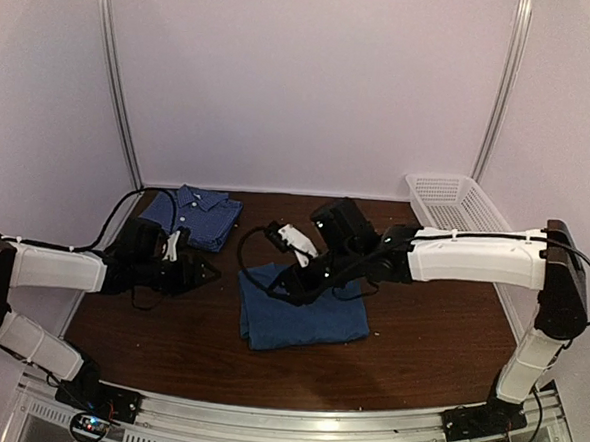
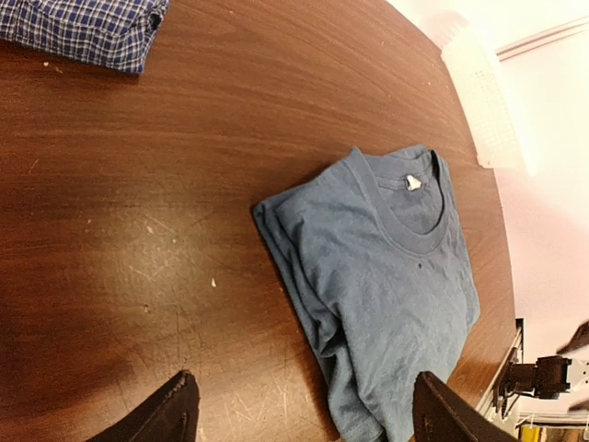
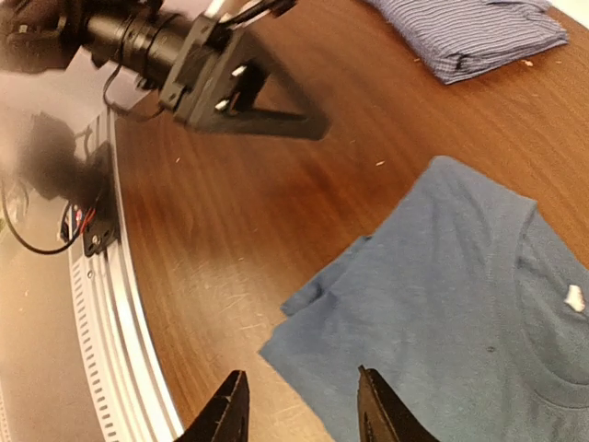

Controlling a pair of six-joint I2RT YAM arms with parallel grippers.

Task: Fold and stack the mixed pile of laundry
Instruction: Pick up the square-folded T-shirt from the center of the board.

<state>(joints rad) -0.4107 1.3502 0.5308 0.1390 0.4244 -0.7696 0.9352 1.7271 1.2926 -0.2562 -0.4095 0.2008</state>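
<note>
Left tool [image 2: 304,419]: fingers spread wide with nothing between them, low over bare bench [image 2: 138,230], left of centre in the overhead view.
Right tool [image 3: 299,410]: fingers parted, pinching nothing, poised by a loose corner of the teal t-shirt [image 3: 460,304].
Risk: a pinch that catches only the top layer there would likely peel the fold open on the lift, and a drag could ruck it.
Teal t-shirt: centre of the overhead view, folded to a rough rectangle, collar and white tag up, layers splaying at one corner.
Checked shirt [image 1: 195,215]: upper left, folded, well apart; stacking not yet done.
</note>
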